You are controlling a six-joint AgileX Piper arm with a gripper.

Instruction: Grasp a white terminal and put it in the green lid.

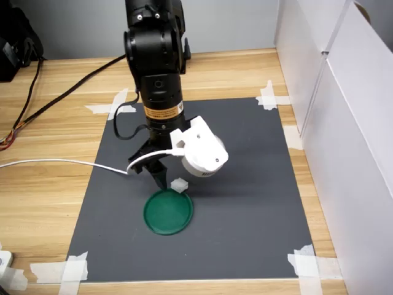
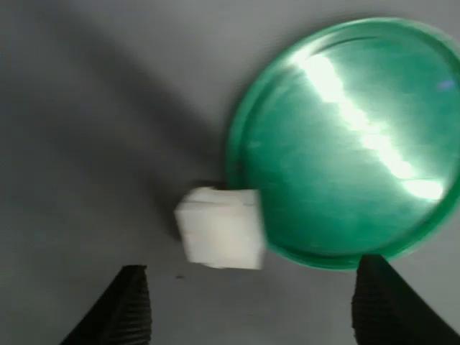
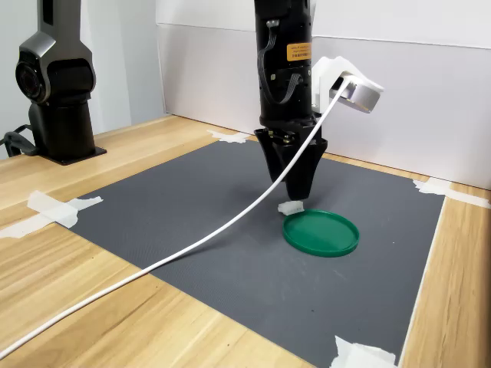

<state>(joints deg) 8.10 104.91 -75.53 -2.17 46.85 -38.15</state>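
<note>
The white terminal (image 1: 179,184) (image 3: 290,207) is a tiny blocky piece lying on the dark mat, right against the rim of the green lid (image 1: 168,211) (image 3: 321,232). In the wrist view the terminal (image 2: 219,227) touches the lid's (image 2: 345,144) edge from outside. My gripper (image 1: 161,177) (image 3: 298,192) points straight down just above the terminal. Its two black fingertips (image 2: 129,305) stand wide apart in the wrist view, and the gripper (image 2: 259,309) is open with nothing held. The lid's inside is bare.
A dark grey mat (image 1: 245,184) is taped to the wooden table at its corners (image 1: 310,264). A white cable (image 3: 153,264) trails from the wrist camera across the mat. White panels (image 1: 344,123) stand at the first exterior view's right. A black arm base (image 3: 61,92) stands at the second exterior view's left.
</note>
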